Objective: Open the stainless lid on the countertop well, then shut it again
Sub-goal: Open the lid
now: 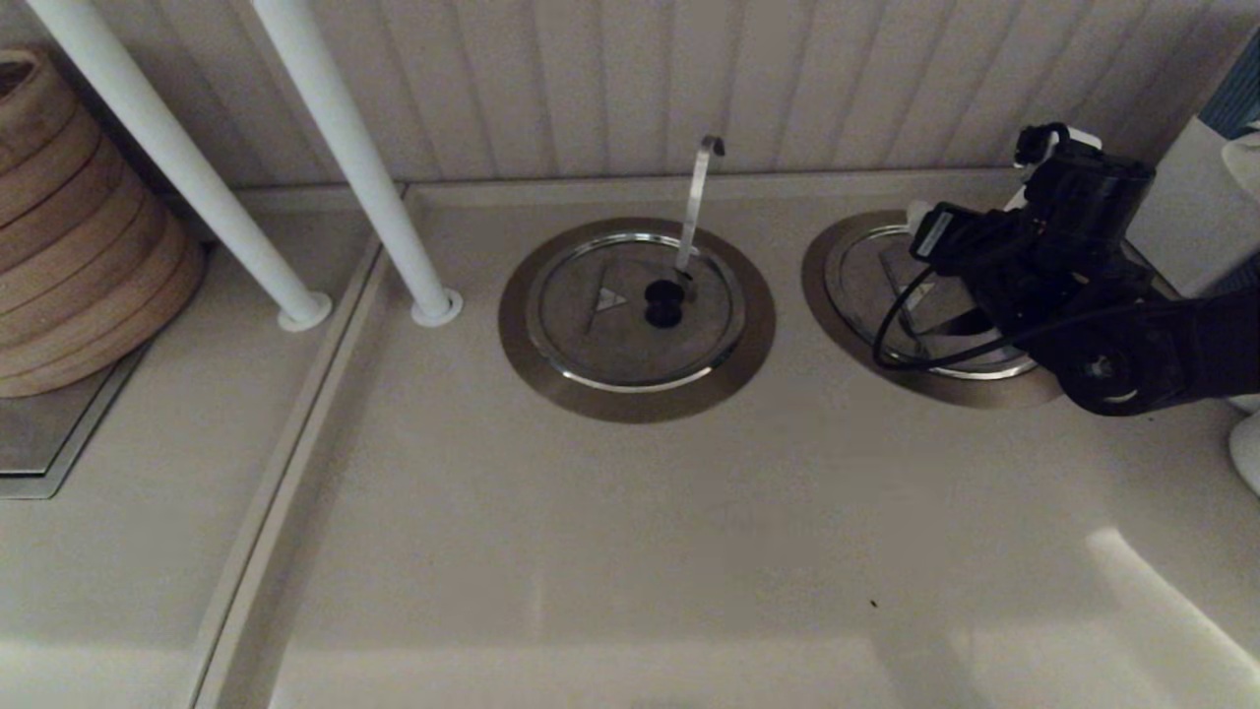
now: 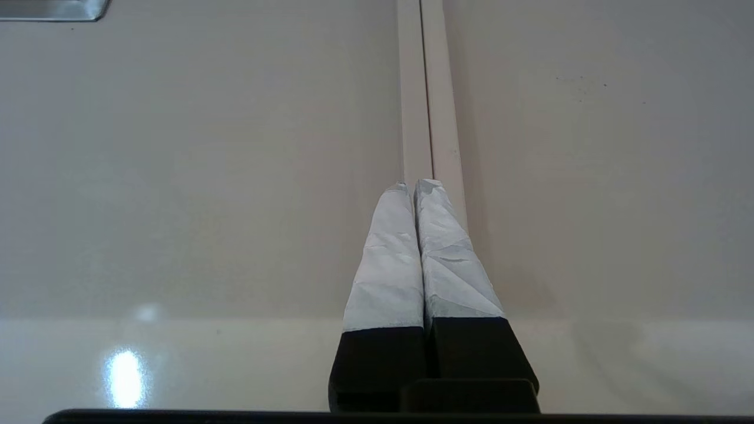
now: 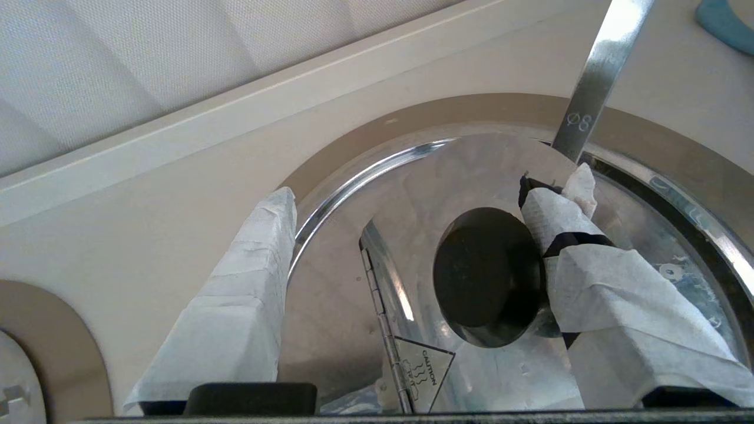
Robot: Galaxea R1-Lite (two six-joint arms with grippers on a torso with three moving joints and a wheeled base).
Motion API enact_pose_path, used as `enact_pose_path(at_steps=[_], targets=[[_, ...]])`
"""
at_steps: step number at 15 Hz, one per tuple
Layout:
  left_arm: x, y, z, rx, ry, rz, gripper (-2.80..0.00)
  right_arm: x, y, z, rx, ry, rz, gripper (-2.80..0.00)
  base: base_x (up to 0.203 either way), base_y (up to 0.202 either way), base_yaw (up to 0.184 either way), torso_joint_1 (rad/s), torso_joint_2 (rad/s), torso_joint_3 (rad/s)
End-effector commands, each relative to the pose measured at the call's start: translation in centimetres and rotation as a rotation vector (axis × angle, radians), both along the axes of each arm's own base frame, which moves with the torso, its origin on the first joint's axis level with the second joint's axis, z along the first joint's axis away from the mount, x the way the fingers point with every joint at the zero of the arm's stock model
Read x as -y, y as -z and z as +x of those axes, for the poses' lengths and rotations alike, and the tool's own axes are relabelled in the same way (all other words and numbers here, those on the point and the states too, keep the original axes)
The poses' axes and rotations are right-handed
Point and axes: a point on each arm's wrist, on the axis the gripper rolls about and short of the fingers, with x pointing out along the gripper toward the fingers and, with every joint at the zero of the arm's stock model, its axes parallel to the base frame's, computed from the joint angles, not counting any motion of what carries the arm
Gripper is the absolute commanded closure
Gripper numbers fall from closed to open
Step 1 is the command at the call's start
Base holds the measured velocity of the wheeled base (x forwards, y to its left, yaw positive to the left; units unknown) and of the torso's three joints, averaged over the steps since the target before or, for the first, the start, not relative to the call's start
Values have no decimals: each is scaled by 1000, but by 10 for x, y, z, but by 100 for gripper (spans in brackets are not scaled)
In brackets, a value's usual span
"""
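The stainless lid (image 1: 861,281) sits at the right of the counter in its countertop well, ringed by a dull collar (image 1: 819,286), with my right arm (image 1: 1063,256) over it. In the right wrist view the lid (image 3: 412,194) is hinged across its middle. The half with the black knob (image 3: 486,277) and the triangle mark (image 3: 427,371) looks tilted up, with a dark gap at its rim. My right gripper (image 3: 430,188) is open: one finger (image 3: 589,259) rests against the knob and the other (image 3: 247,282) is beyond the lid's edge. The straight ladle handle (image 3: 601,70) slants out behind. My left gripper (image 2: 412,184) is shut over bare counter.
The twin lid (image 1: 610,315), with its upright hooked handle (image 1: 699,197), lies in the middle well. Two white poles (image 1: 345,148) stand at the back left beside a stack of woven baskets (image 1: 79,226). A white object (image 1: 1245,453) is at the right edge, and the wall runs close behind.
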Motion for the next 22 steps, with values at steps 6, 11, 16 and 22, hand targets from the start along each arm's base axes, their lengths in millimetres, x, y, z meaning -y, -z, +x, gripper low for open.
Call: enact_pose_path(at_steps=[6,11,16,22], targets=[[0,0,0,-1,-1,0,0,-14,3,-6,2,-24,-2,-280,0,0,0,0,0,0],[0,0,0,-1,-1,0,0,-25,6,-11,-4,-50,-7,-280,0,0,0,0,0,0],[0,0,0,-1,-1,0,0,-36,1,-20,5,-74,-5,-280,0,0,0,0,0,0],[0,0,0,-1,0,0,0,-52,3,-31,5,-125,-5,-280,0,0,0,0,0,0]])
